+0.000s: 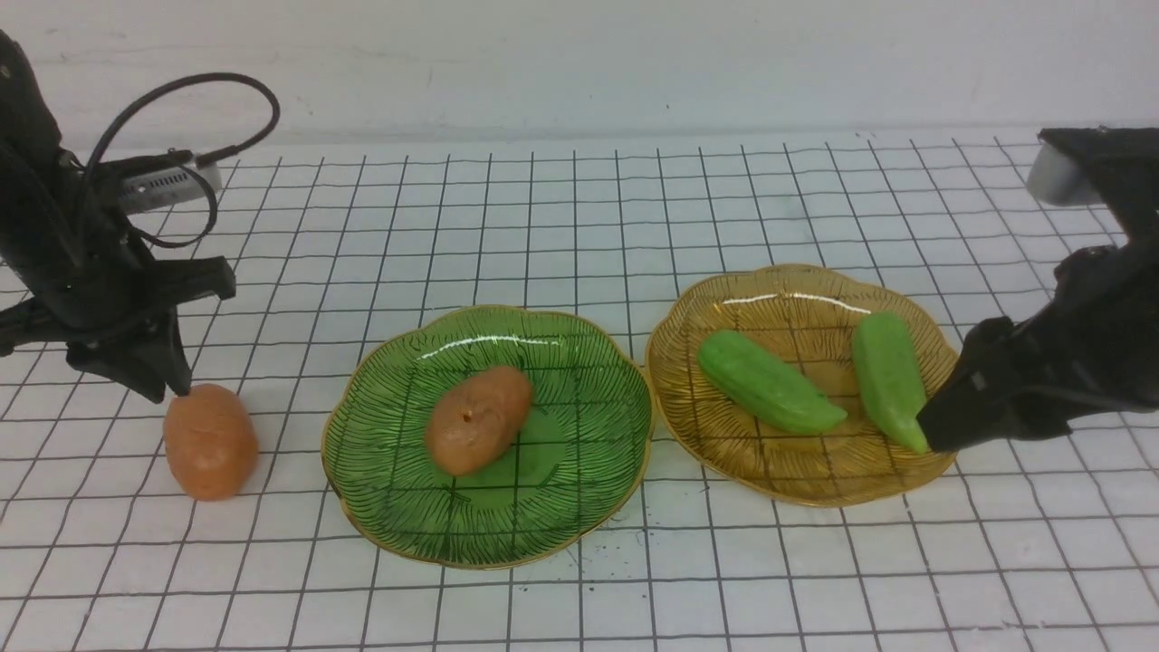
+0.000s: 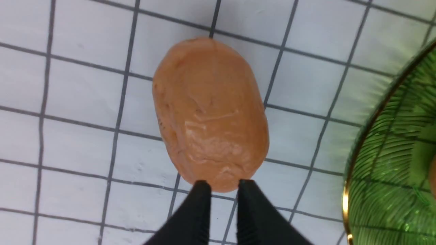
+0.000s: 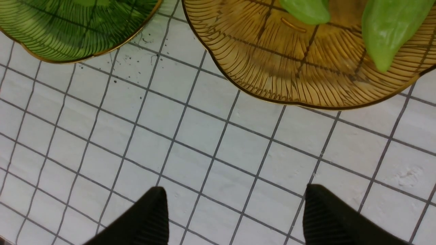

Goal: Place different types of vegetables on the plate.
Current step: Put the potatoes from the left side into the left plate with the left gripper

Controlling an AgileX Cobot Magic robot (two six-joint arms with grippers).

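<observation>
One orange-brown potato (image 1: 210, 441) (image 2: 209, 112) lies on the table left of the green plate (image 1: 561, 389) (image 2: 391, 170). My left gripper (image 1: 174, 388) (image 2: 223, 185) stands at its far end, the jaws drawn close and empty above the tip of it. A second potato (image 1: 478, 419) rests in the green plate. Two light-green cucumbers (image 1: 768, 394) (image 1: 890, 378) (image 3: 388, 30) lie in the amber plate (image 1: 797, 299) (image 3: 289, 68). My right gripper (image 1: 937, 435) (image 3: 235, 194) hovers open and empty at that plate's front right rim.
The two plates stand side by side, almost touching, on a white gridded table (image 1: 579, 208). A cable loops above the left arm (image 1: 72, 254). Small dark specks (image 3: 136, 51) dot the table between the plates.
</observation>
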